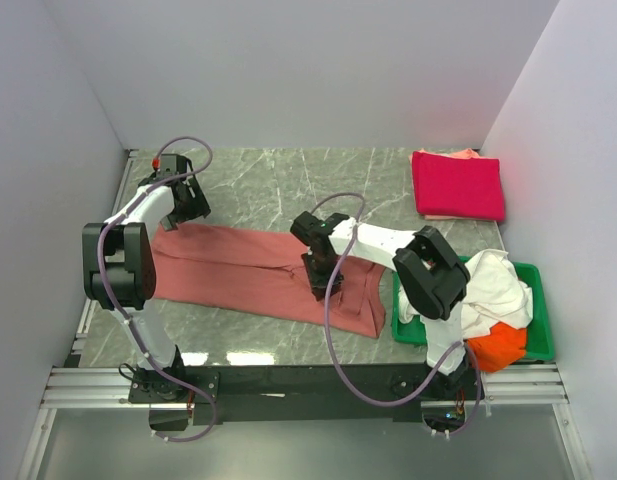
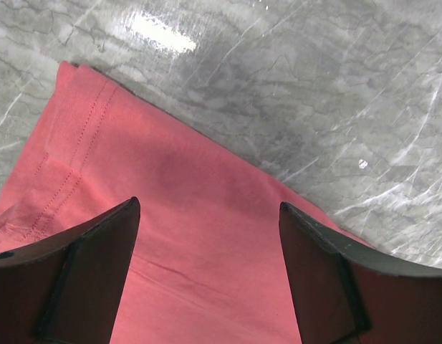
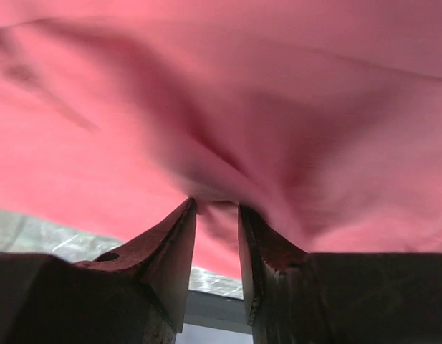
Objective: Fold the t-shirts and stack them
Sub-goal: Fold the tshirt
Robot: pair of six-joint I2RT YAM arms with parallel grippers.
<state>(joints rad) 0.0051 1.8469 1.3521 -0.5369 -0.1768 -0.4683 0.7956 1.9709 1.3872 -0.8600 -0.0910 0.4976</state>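
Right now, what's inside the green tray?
In the green tray: a crumpled white t-shirt and an orange t-shirt at the near rim. The right arm covers its left part; anything beneath the cloth is hidden.

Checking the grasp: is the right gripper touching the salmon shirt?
Touching. The right wrist view shows the salmon shirt bunched at the right gripper's parted fingertips.

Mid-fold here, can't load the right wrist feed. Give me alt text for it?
The right pincer, part open, is at a puckered fold of the salmon-red t-shirt, whose cloth fills most of the frame. A sliver of grey marble table shows lower left.
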